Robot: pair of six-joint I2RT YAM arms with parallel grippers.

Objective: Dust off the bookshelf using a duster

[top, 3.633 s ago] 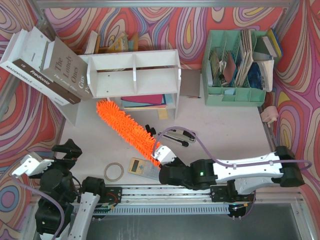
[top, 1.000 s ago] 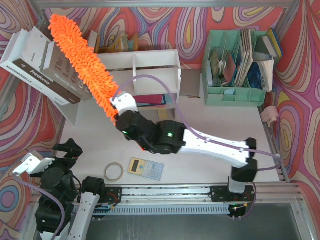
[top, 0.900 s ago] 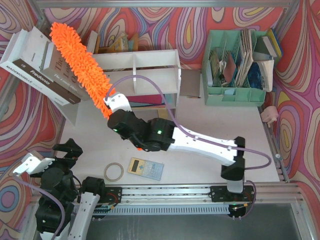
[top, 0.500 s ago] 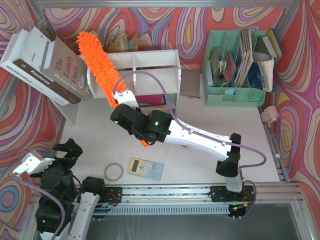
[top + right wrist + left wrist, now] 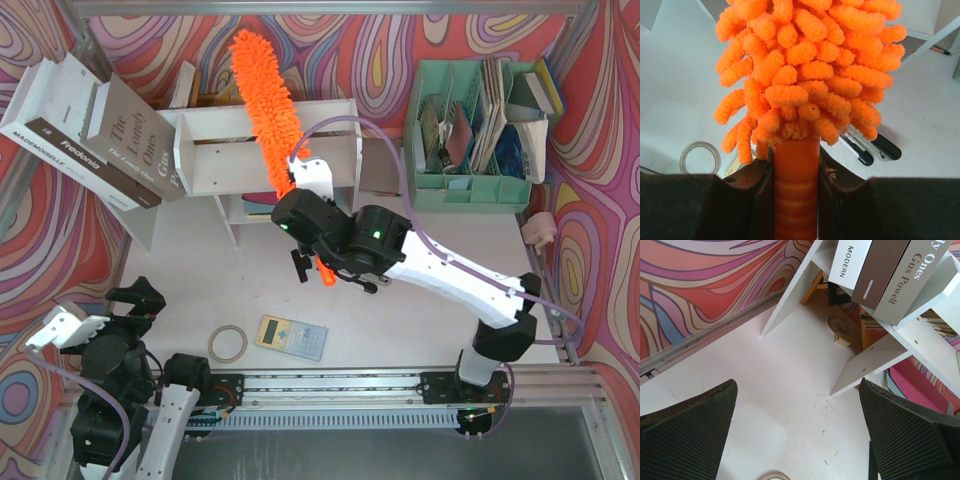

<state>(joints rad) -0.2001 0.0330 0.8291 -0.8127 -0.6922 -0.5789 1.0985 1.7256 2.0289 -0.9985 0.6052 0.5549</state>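
Note:
The white bookshelf (image 5: 215,125) stands at the back middle of the table; its legs and lower boards also show in the left wrist view (image 5: 860,365). My right gripper (image 5: 300,190) is shut on the orange handle of the fluffy orange duster (image 5: 265,90), seen close in the right wrist view (image 5: 805,75). The duster head stands up across the shelf's top board near its middle divider. My left gripper (image 5: 800,440) is open and empty, raised at the near left, its fingers (image 5: 685,430) wide apart over bare table.
Tilted large books (image 5: 90,130) lean at the shelf's left. A mint-green file organizer (image 5: 470,130) stands at the back right. A black-and-silver stapler (image 5: 870,145), a tape ring (image 5: 227,343) and a calculator-like card (image 5: 290,337) lie on the table.
My right arm has swept the duster from the shelf's left end rightward to its middle. The left arm has not moved.

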